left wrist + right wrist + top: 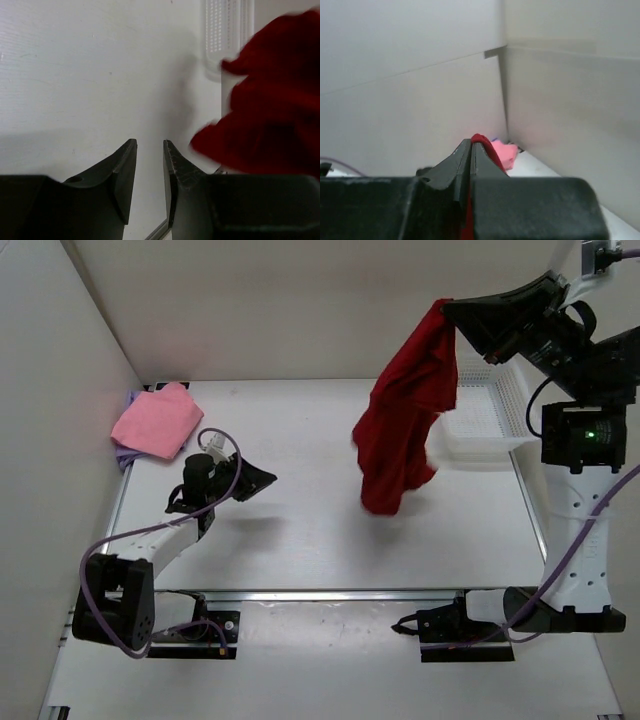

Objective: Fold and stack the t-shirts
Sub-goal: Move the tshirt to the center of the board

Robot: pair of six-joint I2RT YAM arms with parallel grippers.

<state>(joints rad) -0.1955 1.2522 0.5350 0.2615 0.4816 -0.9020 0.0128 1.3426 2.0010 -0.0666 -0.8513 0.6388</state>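
The dark red t-shirt point(405, 415) hangs bunched from my right gripper point(450, 310), which is raised high at the back right and shut on its top edge point(481, 140). The shirt's lower end point(385, 495) hangs just over the table. It also shows blurred in the left wrist view point(272, 105). The folded pink t-shirt point(155, 420) lies at the back left on the lavender one point(128, 452), of which only an edge shows. My left gripper point(262, 480) is open and empty, low over the table left of the red shirt point(150, 150).
The white lattice basket point(485, 425) stands at the back right, behind the hanging shirt. Walls close in the table at the back and left. The table's metal front rail point(330, 595) runs between the arm bases.
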